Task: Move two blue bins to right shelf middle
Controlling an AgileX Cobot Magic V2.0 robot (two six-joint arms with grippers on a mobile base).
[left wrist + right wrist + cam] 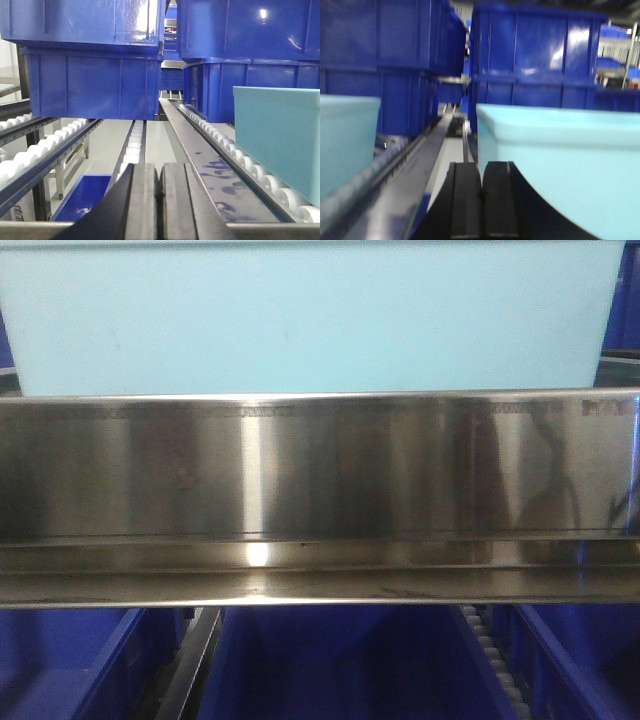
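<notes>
Stainless and scratched, the middle tier's glossy front rail (320, 465) fronts a smooth pale blue bin (300, 320). On the left gripper (160, 197) the pads meet on nothing, white rollers (235, 155) at 2 o'clock; the right gripper (481, 197), equally closed and empty, has a second bin (560, 165), thick-rimmed, at 3 o'clock. Both look placed; arms should retreat straight back, clearing rims.

The surface (320, 470) is a steel rack tier with a broad, shiny front rail and white roller tracks (235, 157) running back. On it rest two pale sky-blue tubs, the left bin (345, 140) and the right bin (560, 165), with a steel divider strip (422, 170) between them. Dark blue bins (95, 85) stand farther back along the tracks.
</notes>
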